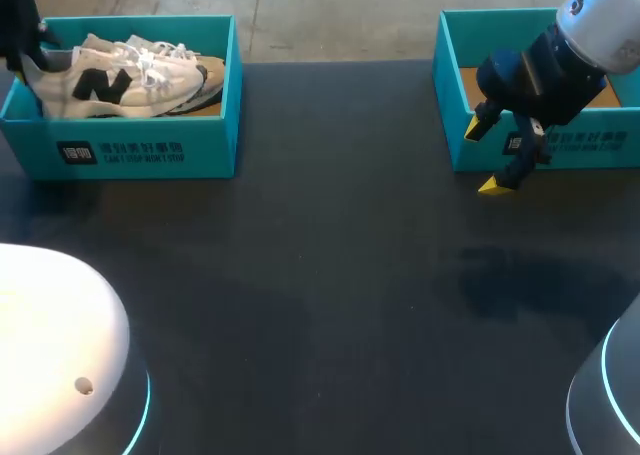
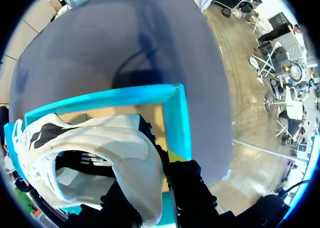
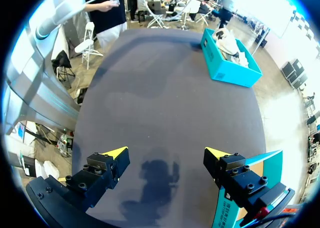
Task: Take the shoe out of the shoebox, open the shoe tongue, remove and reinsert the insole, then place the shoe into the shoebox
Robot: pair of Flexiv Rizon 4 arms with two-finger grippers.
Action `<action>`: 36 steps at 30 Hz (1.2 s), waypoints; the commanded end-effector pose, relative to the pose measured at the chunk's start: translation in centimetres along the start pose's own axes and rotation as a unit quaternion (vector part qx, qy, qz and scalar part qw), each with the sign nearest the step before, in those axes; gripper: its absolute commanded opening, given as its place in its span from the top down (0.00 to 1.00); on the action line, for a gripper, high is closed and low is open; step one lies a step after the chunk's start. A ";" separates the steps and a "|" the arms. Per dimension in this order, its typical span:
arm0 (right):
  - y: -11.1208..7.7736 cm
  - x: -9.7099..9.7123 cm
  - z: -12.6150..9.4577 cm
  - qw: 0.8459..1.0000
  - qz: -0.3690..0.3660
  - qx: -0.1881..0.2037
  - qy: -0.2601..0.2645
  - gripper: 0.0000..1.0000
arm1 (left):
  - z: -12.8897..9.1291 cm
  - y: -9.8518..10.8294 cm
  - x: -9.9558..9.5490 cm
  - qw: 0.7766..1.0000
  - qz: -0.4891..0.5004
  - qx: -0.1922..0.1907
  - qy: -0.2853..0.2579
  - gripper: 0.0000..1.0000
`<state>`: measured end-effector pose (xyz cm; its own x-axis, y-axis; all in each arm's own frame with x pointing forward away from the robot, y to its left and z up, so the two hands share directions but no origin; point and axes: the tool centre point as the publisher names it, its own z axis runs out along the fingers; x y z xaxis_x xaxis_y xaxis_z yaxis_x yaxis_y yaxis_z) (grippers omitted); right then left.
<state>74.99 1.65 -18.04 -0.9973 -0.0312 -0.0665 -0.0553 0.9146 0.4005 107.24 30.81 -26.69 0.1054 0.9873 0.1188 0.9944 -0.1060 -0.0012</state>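
A white sneaker (image 1: 130, 80) with a black side mark lies in the teal shoebox (image 1: 150, 150) at the table's far left. My left gripper (image 1: 25, 50) is at the box's left end, over the shoe's heel. In the left wrist view the gripper (image 2: 150, 198) is shut on the sneaker (image 2: 100, 143); the white heel wall runs between its dark fingers, with the shoebox (image 2: 125, 95) around it. My right gripper (image 1: 487, 157) hangs open in front of the other box. In the right wrist view it (image 3: 165, 155) has only bare table between its yellow tips, and the shoebox (image 3: 230, 70) stands far ahead.
A second teal box (image 1: 560, 145) with a brown floor (image 3: 270, 158) stands at the far right, beside my right gripper. Dark table (image 1: 330, 275) stretches between the two boxes. White rounded arm bases (image 1: 50, 345) fill the near corners.
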 end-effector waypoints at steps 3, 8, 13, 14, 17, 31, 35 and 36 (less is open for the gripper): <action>0.0 -0.1 0.1 1.000 0.001 0.001 0.001 0.00 | -5.6 0.7 0.3 1.000 -0.016 0.003 0.002 1.00; 0.0 -0.1 0.1 1.000 0.001 0.001 0.001 0.00 | -7.6 1.0 0.3 1.000 -0.019 -0.006 0.011 1.00; 0.0 -0.1 0.1 1.000 0.001 0.001 0.001 0.00 | -9.1 1.1 0.4 1.000 -0.015 -0.005 0.024 1.00; 0.0 -0.1 0.1 1.000 0.001 0.001 0.001 0.00 | -9.4 1.1 0.4 1.000 -0.015 -0.007 0.024 1.00; 0.0 -0.1 0.1 1.000 0.001 0.001 0.001 0.00 | -10.3 1.1 0.6 1.000 -0.016 -0.007 0.008 1.00; 0.0 -0.1 0.1 1.000 0.001 0.001 0.001 0.00 | -10.3 1.1 0.6 1.000 -0.016 -0.007 0.008 1.00; 0.0 -0.1 0.1 1.000 0.001 0.001 0.001 0.00 | -10.3 1.1 0.6 1.000 -0.016 -0.007 0.008 1.00; 0.0 -0.1 0.1 1.000 0.001 0.001 0.001 0.00 | -10.3 1.1 0.6 1.000 -0.016 -0.007 0.008 1.00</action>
<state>74.99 1.65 -18.04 -0.9973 -0.0309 -0.0664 -0.0550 0.9147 0.4004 108.42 30.03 -16.57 0.0715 0.9883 0.1347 0.9971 -0.0742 0.0153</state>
